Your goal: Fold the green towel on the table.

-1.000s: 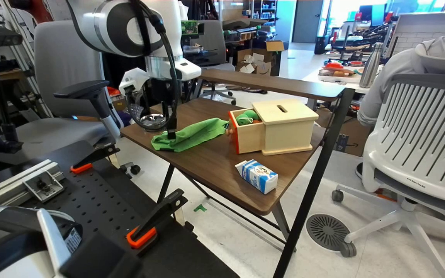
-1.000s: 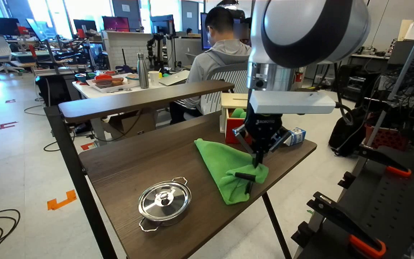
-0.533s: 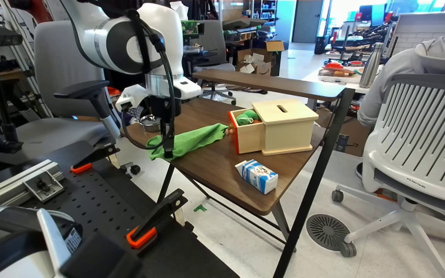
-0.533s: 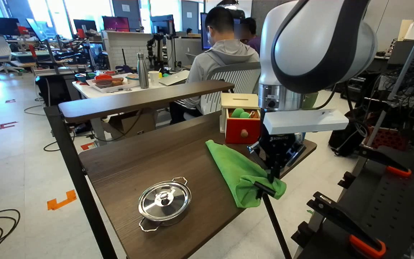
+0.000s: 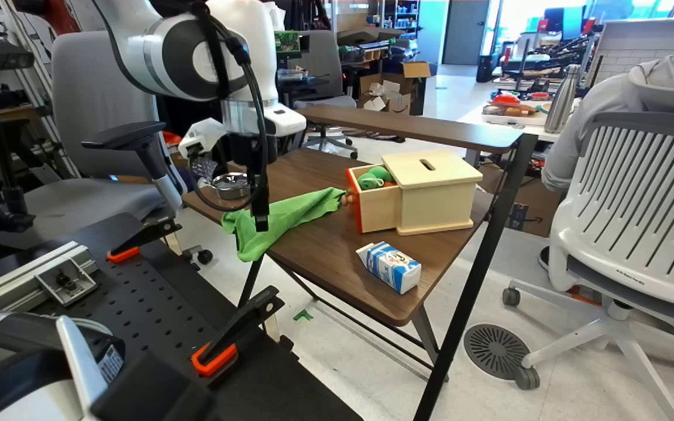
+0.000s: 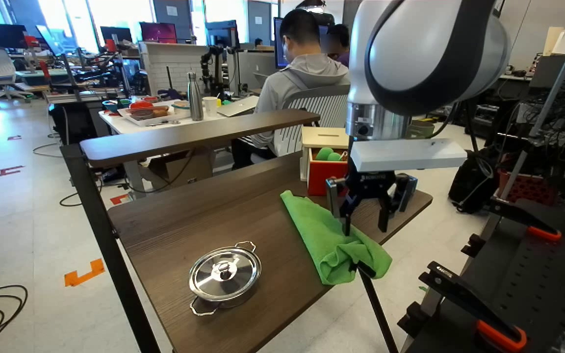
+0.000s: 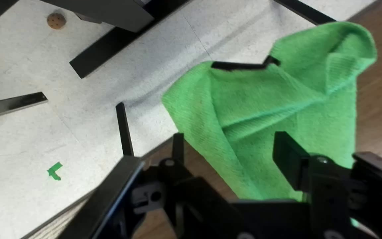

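The green towel point(image 6: 312, 223) lies bunched in a long folded shape on the brown table point(image 6: 189, 220). Its near end droops past the table's edge, as an exterior view shows with the towel point(image 5: 290, 213). A dark strip point(image 7: 237, 65) runs along one edge of the towel in the wrist view. Just above the cloth is my gripper point(image 6: 365, 228), jaws apart and holding nothing. In the wrist view the gripper point(image 7: 229, 144) has one finger over the towel and the other over bare table beside it. The towel's underside is hidden.
A lidded steel pot point(image 6: 225, 272) stands on the table. Beyond the towel sits a wooden box point(image 5: 436, 193), its red-fronted drawer pulled out, and a milk carton point(image 5: 392, 266) lies nearby. A raised shelf point(image 6: 199, 137) spans one side. Black-and-orange clamps point(image 5: 237, 333) sit on the adjacent bench.
Shut on the towel a second ago, my gripper dragged it toward the table's edge. It has since opened and let go; the released end now hangs lower.
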`<state>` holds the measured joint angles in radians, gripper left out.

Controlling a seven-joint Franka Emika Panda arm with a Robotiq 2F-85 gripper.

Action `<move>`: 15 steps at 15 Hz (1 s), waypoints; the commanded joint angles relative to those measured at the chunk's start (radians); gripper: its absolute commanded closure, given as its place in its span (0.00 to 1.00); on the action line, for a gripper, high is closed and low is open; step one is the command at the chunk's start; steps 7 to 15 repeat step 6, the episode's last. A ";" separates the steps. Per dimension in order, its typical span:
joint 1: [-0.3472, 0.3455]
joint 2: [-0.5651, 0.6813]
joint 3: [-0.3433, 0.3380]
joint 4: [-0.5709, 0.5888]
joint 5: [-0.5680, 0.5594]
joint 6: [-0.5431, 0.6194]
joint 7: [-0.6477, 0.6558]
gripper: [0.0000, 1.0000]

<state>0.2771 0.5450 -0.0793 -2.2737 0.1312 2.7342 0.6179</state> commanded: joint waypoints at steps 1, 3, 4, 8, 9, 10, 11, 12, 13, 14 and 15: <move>0.015 -0.169 -0.003 -0.057 0.002 0.007 0.045 0.00; -0.009 -0.244 0.020 -0.064 0.013 0.016 0.036 0.00; -0.009 -0.148 0.016 -0.013 -0.010 0.003 0.037 0.01; -0.017 -0.214 0.026 -0.028 -0.011 0.002 0.038 0.00; -0.017 -0.214 0.026 -0.028 -0.011 0.002 0.038 0.00; -0.017 -0.214 0.026 -0.028 -0.011 0.002 0.038 0.00; -0.017 -0.214 0.026 -0.028 -0.011 0.002 0.038 0.00; -0.017 -0.214 0.026 -0.028 -0.011 0.002 0.038 0.00; -0.017 -0.214 0.026 -0.028 -0.011 0.002 0.038 0.00; -0.017 -0.214 0.026 -0.028 -0.011 0.002 0.038 0.00; -0.017 -0.214 0.026 -0.028 -0.011 0.002 0.038 0.00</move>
